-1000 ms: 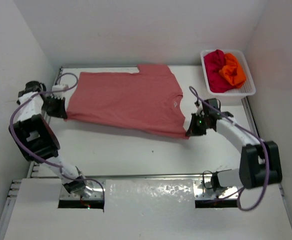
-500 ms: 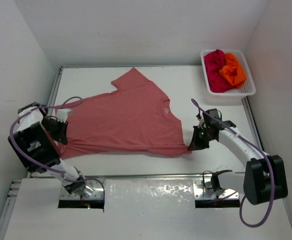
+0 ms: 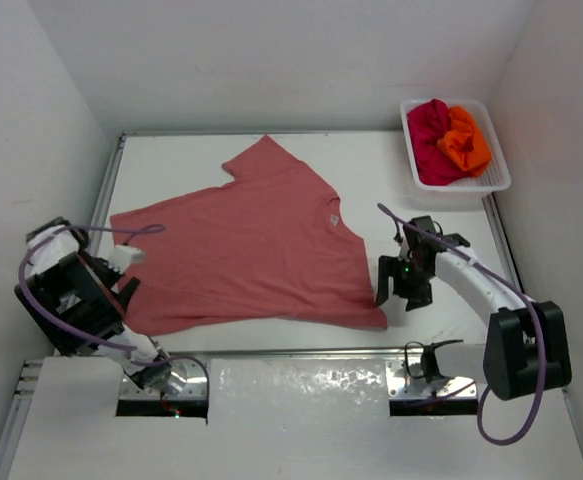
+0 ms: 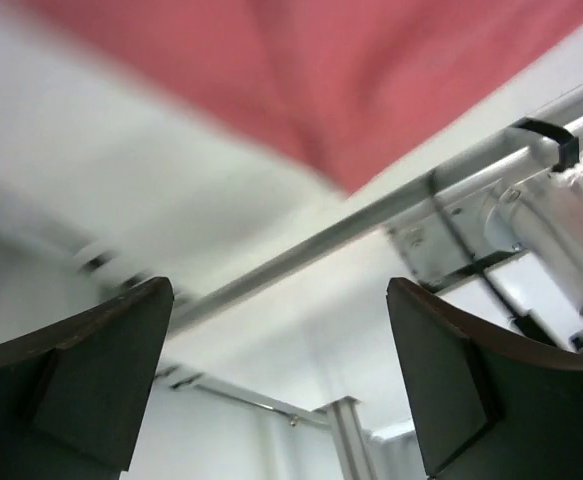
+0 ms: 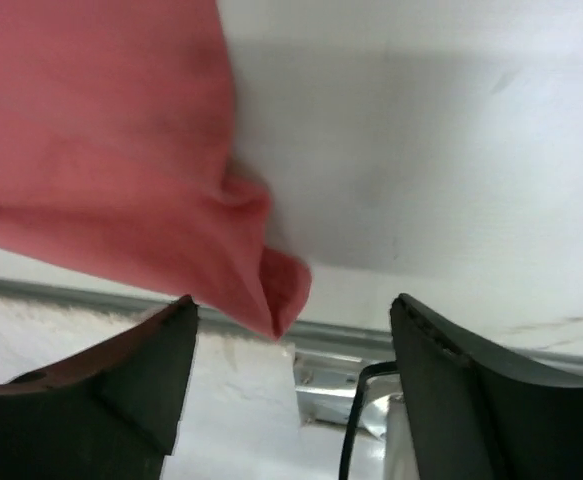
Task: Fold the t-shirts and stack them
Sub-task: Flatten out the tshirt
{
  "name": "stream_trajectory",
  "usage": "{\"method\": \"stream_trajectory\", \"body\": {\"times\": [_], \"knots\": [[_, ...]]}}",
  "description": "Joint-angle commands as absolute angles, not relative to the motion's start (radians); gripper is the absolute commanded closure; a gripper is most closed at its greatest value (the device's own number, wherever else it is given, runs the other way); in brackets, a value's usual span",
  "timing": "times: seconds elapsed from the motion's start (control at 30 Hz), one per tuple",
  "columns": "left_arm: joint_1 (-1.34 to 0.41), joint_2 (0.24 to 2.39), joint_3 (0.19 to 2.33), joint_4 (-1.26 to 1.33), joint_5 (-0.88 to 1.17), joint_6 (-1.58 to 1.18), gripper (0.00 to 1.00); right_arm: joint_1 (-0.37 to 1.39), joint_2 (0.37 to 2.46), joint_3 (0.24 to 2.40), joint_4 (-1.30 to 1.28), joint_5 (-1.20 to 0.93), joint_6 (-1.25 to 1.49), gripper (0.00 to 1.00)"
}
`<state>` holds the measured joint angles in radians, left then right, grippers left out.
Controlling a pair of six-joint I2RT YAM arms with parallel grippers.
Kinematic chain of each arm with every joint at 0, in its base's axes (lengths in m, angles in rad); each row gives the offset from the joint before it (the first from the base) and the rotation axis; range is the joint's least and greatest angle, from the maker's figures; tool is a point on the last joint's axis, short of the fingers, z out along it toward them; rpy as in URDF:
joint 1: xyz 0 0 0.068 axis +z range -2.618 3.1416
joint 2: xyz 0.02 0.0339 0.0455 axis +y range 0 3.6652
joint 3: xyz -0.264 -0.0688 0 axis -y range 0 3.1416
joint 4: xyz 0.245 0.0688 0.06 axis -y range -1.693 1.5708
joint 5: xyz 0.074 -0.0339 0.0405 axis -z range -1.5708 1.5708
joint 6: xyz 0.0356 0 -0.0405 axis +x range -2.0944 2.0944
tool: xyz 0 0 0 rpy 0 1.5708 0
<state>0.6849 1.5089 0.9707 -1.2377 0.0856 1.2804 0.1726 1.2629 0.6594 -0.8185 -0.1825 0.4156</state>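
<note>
My left pincer (image 4: pixel 279 290) is wide, nothing between the fingers (view blurred), with pink cloth just ahead. My right pincer (image 5: pixel 293 300) is wide too, gripping nothing; the shirt's rumpled corner lies on the table just ahead of it. The salmon-pink t-shirt (image 3: pixel 251 250) is spread flat but skewed on the table (image 3: pixel 391 170). The crimson t-shirt (image 3: pixel 429 135) and orange t-shirt (image 3: pixel 468 140) sit bunched in the white basket (image 3: pixel 493 182), far right, well apart from the pink one.

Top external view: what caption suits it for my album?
Salmon-pink t-shirt spread on the table between left arm and right arm, jaws open; crimson t-shirt and orange t-shirt bunched in the basket.
</note>
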Motion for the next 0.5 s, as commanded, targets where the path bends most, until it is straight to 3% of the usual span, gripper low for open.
{"method": "stream_trajectory", "body": {"times": [0.0, 0.07, 0.1, 0.17, 0.2, 0.23, 0.3, 0.4, 0.47], "knots": [[0.814, 1.588, 1.266, -1.224, 0.184, 1.321, 0.13, 0.169, 1.276, 0.877, -0.718, -0.083, 0.383, 0.29], [0.822, 1.696, 1.550, -1.224, 0.367, 1.102, 0.19, 0.169, 1.353, 1.013, -0.611, -0.104, 0.396, 0.39], [0.815, 1.800, 1.631, -1.210, 0.415, 1.029, 0.22, 0.170, 1.450, 1.060, -0.580, -0.112, 0.399, 0.53], [0.789, 1.874, 1.754, -1.069, 0.448, 0.762, 0.24, 0.178, 1.553, 1.182, -0.474, -0.121, 0.396, 0.62], [0.738, 1.919, 1.764, -1.015, 0.433, 0.699, 0.23, 0.184, 1.612, 1.231, -0.442, -0.115, 0.399, 0.62], [0.711, 1.939, 1.767, -0.970, 0.410, 0.611, 0.19, 0.193, 1.734, 1.283, -0.395, -0.115, 0.391, 0.50], [0.620, 2.003, 1.759, -0.869, 0.335, 0.559, 0.17, 0.213, 1.871, 1.499, -0.402, -0.100, 0.397, 0.36], [0.566, 2.098, 1.788, -0.770, 0.230, 0.416, 0.13, 0.219, 2.211, 1.917, -0.558, -0.072, 0.435, 0.32], [0.563, 2.146, 1.831, -0.764, 0.201, 0.368, 0.13, 0.221, 2.321, 2.050, -0.632, -0.068, 0.443, 0.32]]}}
